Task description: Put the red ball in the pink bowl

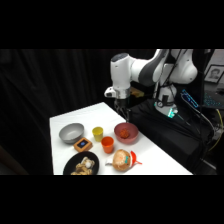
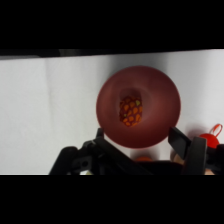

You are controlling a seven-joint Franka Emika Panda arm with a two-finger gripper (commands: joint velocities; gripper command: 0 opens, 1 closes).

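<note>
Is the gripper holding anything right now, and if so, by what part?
Nothing is held. The gripper is open above the pink bowl, and the red ball lies inside it, clear of both fingers.

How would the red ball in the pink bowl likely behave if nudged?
The red ball looks round, so it would probably roll. The pink bowl curves up around it, so it should settle back at the bottom. Its dimpled surface may give some grip.
</note>
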